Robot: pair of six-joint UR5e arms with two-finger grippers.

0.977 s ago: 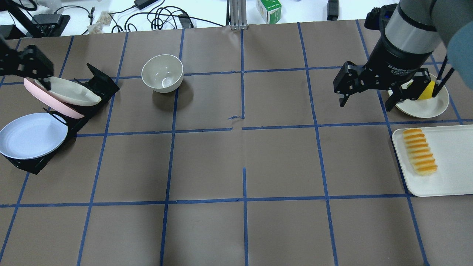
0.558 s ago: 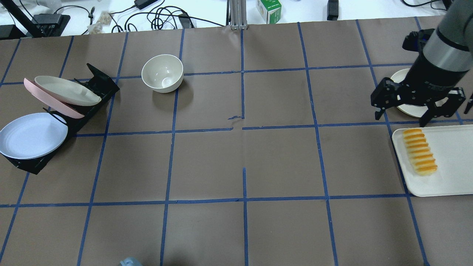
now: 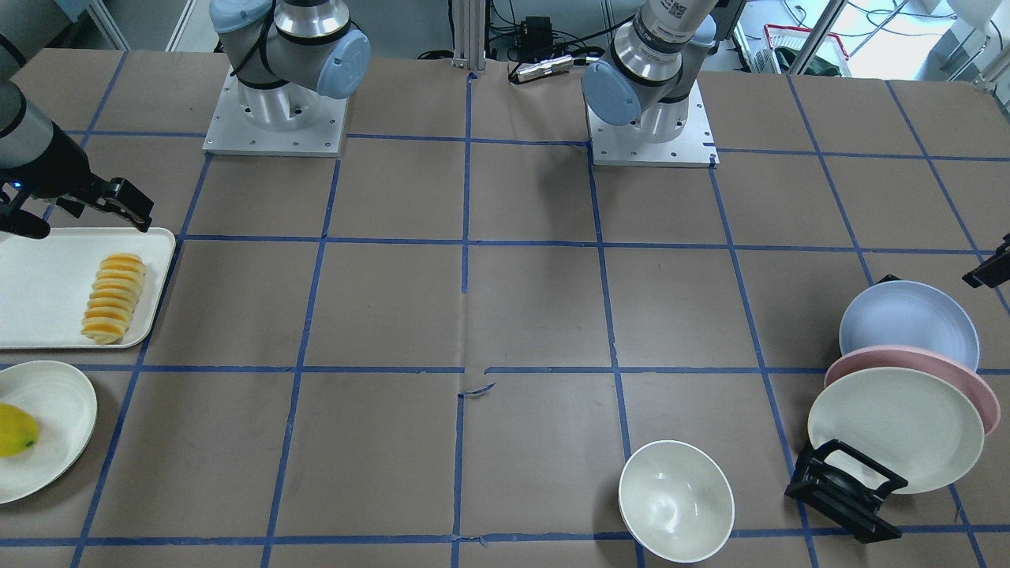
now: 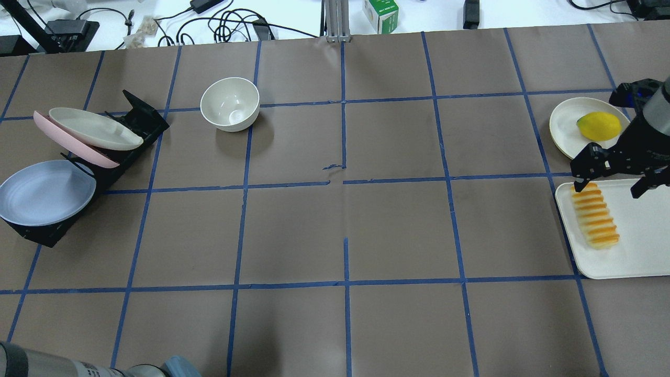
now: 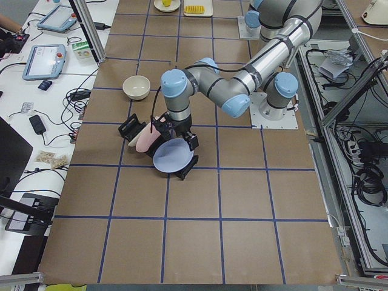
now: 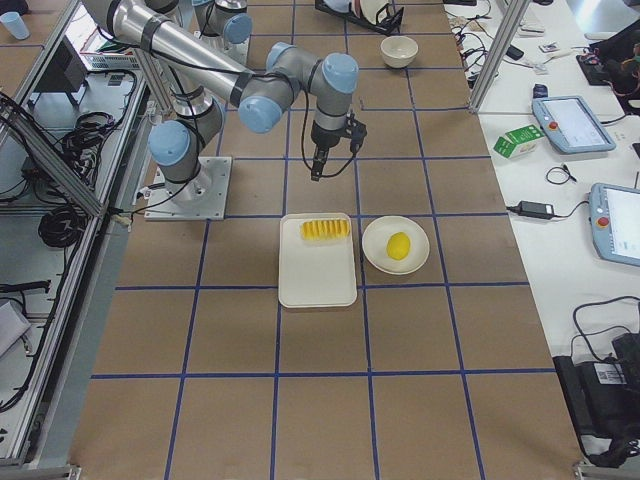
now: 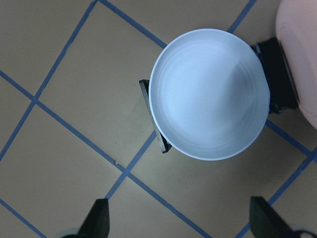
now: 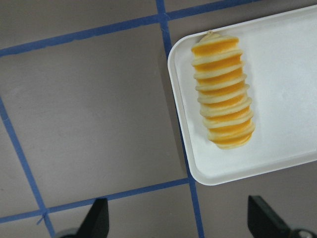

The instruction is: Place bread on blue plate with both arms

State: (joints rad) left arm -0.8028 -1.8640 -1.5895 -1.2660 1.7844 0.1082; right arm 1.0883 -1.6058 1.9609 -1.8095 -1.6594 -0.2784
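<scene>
The bread [image 4: 595,215] lies on the left part of a white tray [image 4: 638,251], and shows in the right wrist view [image 8: 223,105] and the front view [image 3: 114,298]. My right gripper [image 4: 610,188] is open and empty, above the loaf's far end. The blue plate [image 4: 44,192] leans in the front slot of a black rack [image 4: 141,120]. My left gripper [image 7: 182,220] is open and empty above that plate [image 7: 210,94]. It is outside the overhead view; only a tip shows at the front view's right edge.
A pink plate [image 4: 52,135] and a cream plate [image 4: 94,128] lean in the same rack. A cream bowl [image 4: 230,103] stands beyond it. A white plate [image 4: 565,131] holds a yellow fruit [image 4: 598,125] just behind the tray.
My right gripper has moved from over the fruit plate to the tray, above the loaf's far end. My left gripper has gone out of the overhead view.
</scene>
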